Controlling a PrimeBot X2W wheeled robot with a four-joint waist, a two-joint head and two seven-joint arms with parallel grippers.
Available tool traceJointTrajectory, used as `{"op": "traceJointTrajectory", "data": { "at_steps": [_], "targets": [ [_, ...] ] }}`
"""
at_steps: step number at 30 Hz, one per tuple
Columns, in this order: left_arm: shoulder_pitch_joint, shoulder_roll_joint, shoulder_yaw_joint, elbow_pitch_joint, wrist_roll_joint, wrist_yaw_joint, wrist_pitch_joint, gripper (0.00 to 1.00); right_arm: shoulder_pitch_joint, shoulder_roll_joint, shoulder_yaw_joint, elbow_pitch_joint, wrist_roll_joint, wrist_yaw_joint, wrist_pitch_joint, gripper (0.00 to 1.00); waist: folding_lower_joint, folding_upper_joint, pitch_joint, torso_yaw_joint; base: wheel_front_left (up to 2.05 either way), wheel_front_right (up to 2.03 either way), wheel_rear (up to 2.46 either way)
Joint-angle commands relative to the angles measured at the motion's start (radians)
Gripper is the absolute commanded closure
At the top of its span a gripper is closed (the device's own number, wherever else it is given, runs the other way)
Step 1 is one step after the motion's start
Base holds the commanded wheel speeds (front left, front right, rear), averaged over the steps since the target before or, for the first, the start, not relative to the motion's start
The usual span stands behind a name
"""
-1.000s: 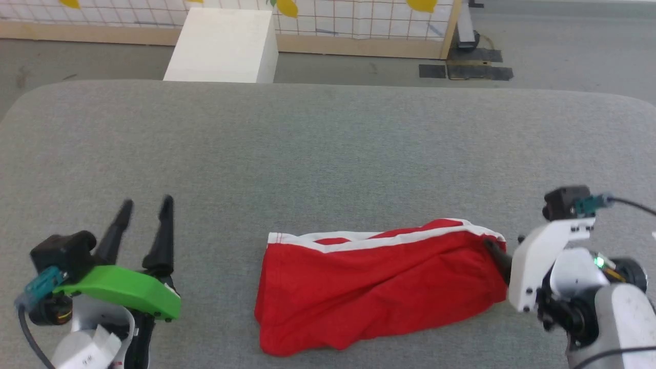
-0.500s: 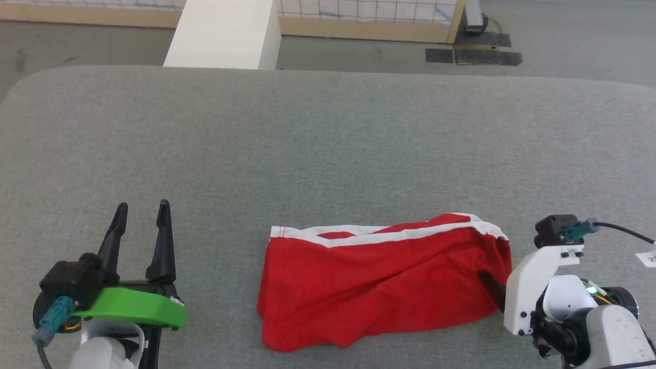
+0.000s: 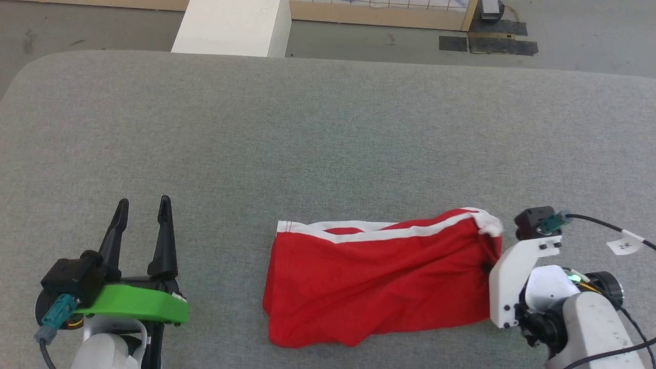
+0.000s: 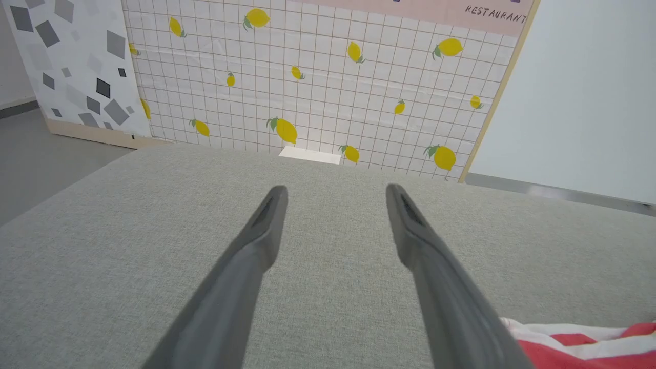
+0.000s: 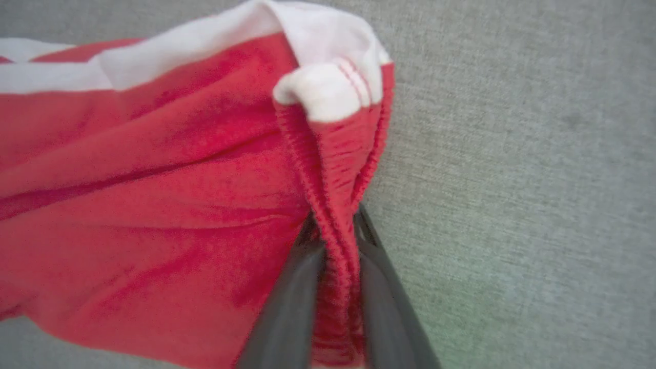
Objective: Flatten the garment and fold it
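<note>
The soft bright-red cloth garment [image 3: 374, 287] looks light and floppy — hold its stretchy edge. The right gripper [image 5: 335, 225] pinches it there; the left gripper [image 3: 143, 202], well apart from the garment, is spread wide.

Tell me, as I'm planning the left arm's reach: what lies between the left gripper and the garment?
Nothing: in the head view, the grey table between the left gripper and the garment is bare.
</note>
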Motion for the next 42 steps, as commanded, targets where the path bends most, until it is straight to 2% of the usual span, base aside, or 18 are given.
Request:
{"op": "traceJointTrajectory", "data": {
  "at_steps": [1,5,12,18,22,27,32,36,42],
  "targets": [
    [-0.01,-0.006,0.005,0.002,0.007,-0.008,-0.005,0.0,0.024,0.007,0.005,0.04,-0.006,-0.002,0.01,1.0,0.0,0.01,-0.003,-0.006,0.0,0.0,0.0],
    [-0.012,-0.009,0.006,0.0,0.017,-0.013,-0.005,0.0,0.022,-0.035,-0.03,0.022,-0.014,-0.002,0.027,1.0,0.0,0.01,-0.004,-0.014,0.0,0.0,0.0],
    [-0.019,-0.008,0.013,-0.004,0.034,-0.018,-0.005,0.0,0.01,-0.128,-0.198,-0.009,-0.071,-0.002,0.096,1.0,0.0,0.01,-0.002,-0.027,0.0,0.0,0.0],
    [-0.013,-0.01,0.023,-0.003,0.044,-0.02,-0.005,0.0,0.017,-0.141,-0.268,-0.051,-0.127,-0.002,0.162,1.0,0.0,0.01,-0.015,-0.037,0.0,0.0,0.0],
    [-0.004,-0.012,0.028,-0.001,0.048,-0.021,-0.005,0.0,0.032,-0.151,-0.225,-0.13,-0.098,-0.002,0.224,1.0,0.0,0.01,-0.029,-0.046,0.0,0.0,0.0],
    [0.009,-0.018,0.033,0.0,0.052,-0.022,-0.005,0.0,0.064,-0.168,-0.149,-0.296,-0.01,-0.002,0.377,1.0,0.0,0.01,-0.046,-0.058,0.0,0.0,0.0],
    [0.014,-0.025,0.033,0.0,0.054,-0.022,-0.005,0.0,0.073,-0.114,-0.097,-0.422,0.096,-0.002,0.464,1.0,0.0,0.01,-0.055,-0.063,0.0,0.0,0.0],
    [0.017,-0.03,0.03,-0.001,0.053,-0.023,-0.005,0.0,0.061,-0.054,-0.024,-0.447,0.135,-0.002,0.46,1.0,0.0,0.01,-0.058,-0.058,0.0,0.0,0.0],
    [0.019,-0.031,0.027,0.001,0.051,-0.024,-0.005,0.0,0.021,-0.006,0.112,-0.366,0.166,-0.002,0.378,1.0,0.0,0.01,-0.056,-0.029,0.0,0.0,0.0]
  ]
}}
